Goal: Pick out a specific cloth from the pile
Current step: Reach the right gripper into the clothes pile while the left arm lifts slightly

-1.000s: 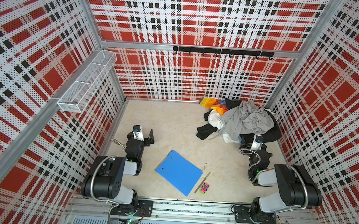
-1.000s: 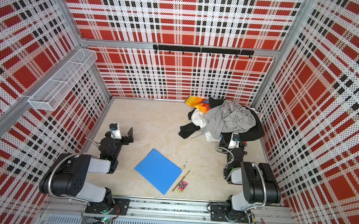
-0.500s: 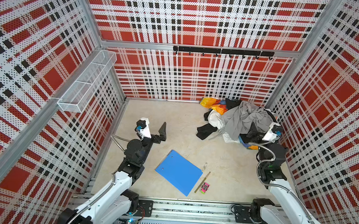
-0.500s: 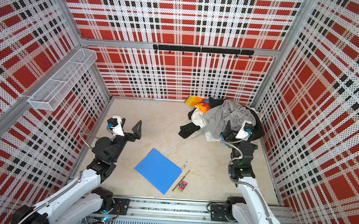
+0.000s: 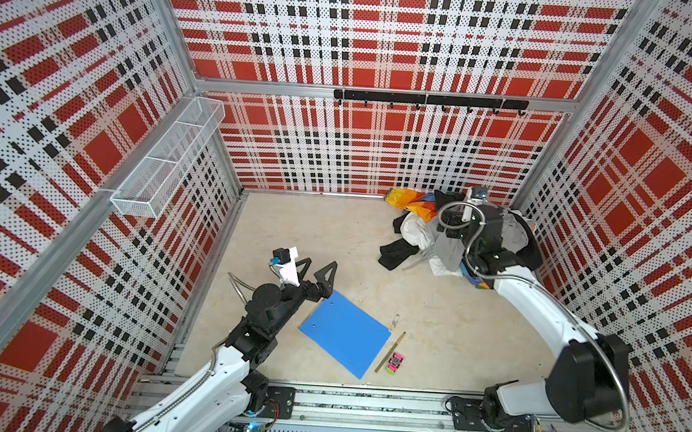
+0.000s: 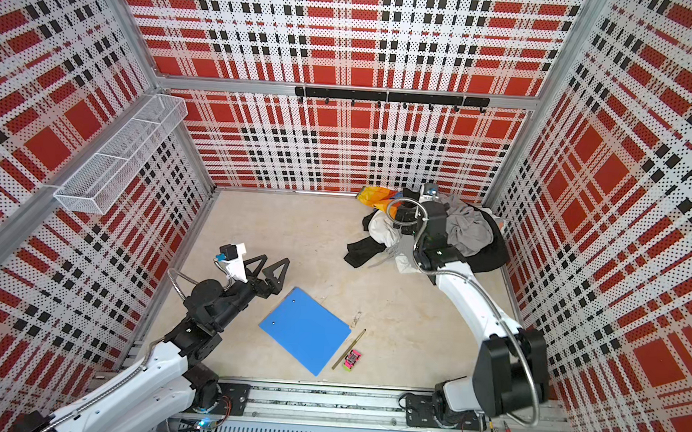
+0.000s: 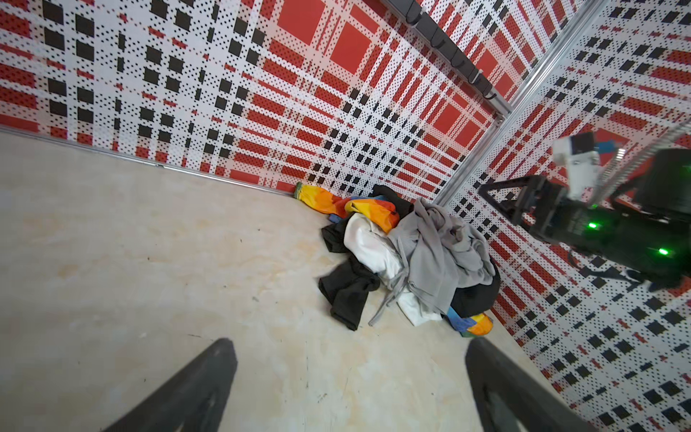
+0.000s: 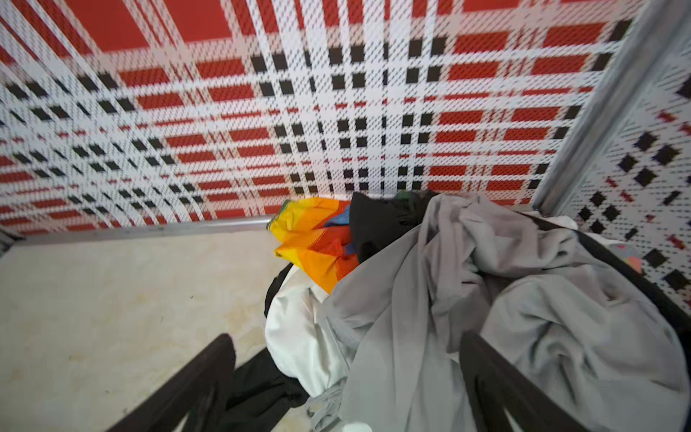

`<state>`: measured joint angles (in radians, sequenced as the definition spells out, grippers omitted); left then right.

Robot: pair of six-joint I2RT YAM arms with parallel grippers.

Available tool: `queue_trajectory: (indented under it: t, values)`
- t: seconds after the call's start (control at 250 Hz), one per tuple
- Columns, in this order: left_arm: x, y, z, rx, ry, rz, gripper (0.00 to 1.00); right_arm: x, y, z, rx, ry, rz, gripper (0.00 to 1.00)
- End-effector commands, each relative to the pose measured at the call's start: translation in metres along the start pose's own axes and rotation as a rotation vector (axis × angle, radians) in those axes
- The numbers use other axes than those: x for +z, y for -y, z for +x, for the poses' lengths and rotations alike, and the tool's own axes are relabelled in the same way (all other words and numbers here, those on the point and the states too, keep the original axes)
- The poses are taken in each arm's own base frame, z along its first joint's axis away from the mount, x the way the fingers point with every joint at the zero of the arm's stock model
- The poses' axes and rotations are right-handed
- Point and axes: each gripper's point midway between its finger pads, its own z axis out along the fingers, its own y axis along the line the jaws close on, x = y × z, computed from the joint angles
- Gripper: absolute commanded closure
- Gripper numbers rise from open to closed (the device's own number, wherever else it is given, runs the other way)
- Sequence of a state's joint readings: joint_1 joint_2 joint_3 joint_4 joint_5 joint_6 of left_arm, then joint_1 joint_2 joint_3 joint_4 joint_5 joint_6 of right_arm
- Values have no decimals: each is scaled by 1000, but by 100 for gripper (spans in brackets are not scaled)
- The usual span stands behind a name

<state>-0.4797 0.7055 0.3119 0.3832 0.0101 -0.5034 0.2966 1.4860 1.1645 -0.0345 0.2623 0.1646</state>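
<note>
The counter (image 5: pixel 326 232) left of the pile (image 5: pixel 417 234) lies bare. The back wall (image 5: pixel 381 165) and right wall (image 5: pixel 587 200) hem the pile in.

We see walls (image 5: pixel 382 153) in red, white and black plaid, dotted all over, and a pale beige table (image 5: pixel 314 231), faintly mottled. In the pile (image 7: pixel 430 262) we make out a light grey garment (image 8: pixel 486 299), a white garment (image 8: pixel 299 336), the cloth (image 6: pixel 489 254) plain black, and an orange, yellow and blue piece (image 8: pixel 314 232). The folder (image 5: pixel 344 333) is plain blue; the small toy (image 5: pixel 395 361) looks pink, perhaps with green.
</note>
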Motion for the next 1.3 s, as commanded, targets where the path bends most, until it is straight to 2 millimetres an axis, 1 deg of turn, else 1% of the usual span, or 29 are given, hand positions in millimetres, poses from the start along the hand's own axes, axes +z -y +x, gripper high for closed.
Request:
queue_trajectory:
  t: [0.0, 0.1, 0.192, 0.328, 0.424, 0.476, 0.576, 0.604, 0.644, 0.688, 0.784, 0.864, 0.924, 0.984, 1.02, 1.069, 1.145, 1.213, 1.253, 1.297]
  values:
    - [-7, 9, 0, -45, 3, 47, 1, 30, -17, 18, -40, -104, -16, 0]
    - [-11, 9, 2, -49, -1, 53, 1, 66, -29, 40, -54, -183, -6, 0]
    - [-14, 10, 4, -55, -4, 56, 1, 91, -28, 61, -59, -237, 41, 0]
    - [-18, 9, 6, -57, -10, 52, 1, 117, -23, 85, -74, -305, 101, 0]
    - [-18, 7, 8, -58, -18, 43, 1, 131, -19, 104, -102, -364, 146, 0]
    - [-17, 6, 10, -61, -22, 38, 1, 138, -15, 115, -113, -401, 168, 0]
    - [-15, 5, 13, -70, -33, 31, 1, 148, -11, 145, -145, -487, 203, 0]
    - [-14, 5, 15, -69, -39, 28, 1, 151, -10, 152, -152, -507, 207, 1]
    - [-12, 5, 17, -68, -46, 25, 1, 153, -8, 162, -160, -536, 215, 6]
    - [-11, 5, 18, -68, -52, 25, 1, 154, -6, 171, -167, -556, 224, 14]
    - [-9, 7, 21, -62, -62, 24, 1, 155, -6, 181, -176, -578, 222, 31]
    - [-8, 8, 22, -58, -63, 24, 1, 155, -2, 192, -186, -603, 239, 49]
    - [-8, 7, 24, -59, -61, 20, 1, 153, 1, 198, -186, -619, 257, 65]
    - [-7, 7, 24, -58, -56, 20, 1, 150, 1, 198, -175, -613, 250, 78]
    - [-7, 7, 24, -57, -58, 19, 1, 147, -1, 192, -159, -598, 236, 86]
    - [-5, 7, 23, -53, -58, 17, 1, 143, -6, 182, -135, -570, 205, 93]
    - [-4, 8, 22, -51, -60, 20, 1, 134, -20, 157, -94, -512, 129, 98]
    - [-3, 10, 22, -55, -61, 27, 1, 125, -31, 128, -57, -453, 64, 100]
    - [-3, 11, 22, -60, -60, 29, 1, 118, -34, 110, -39, -417, 45, 100]
    - [-3, 12, 24, -63, -60, 34, 1, 110, -45, 93, -13, -390, -18, 100]
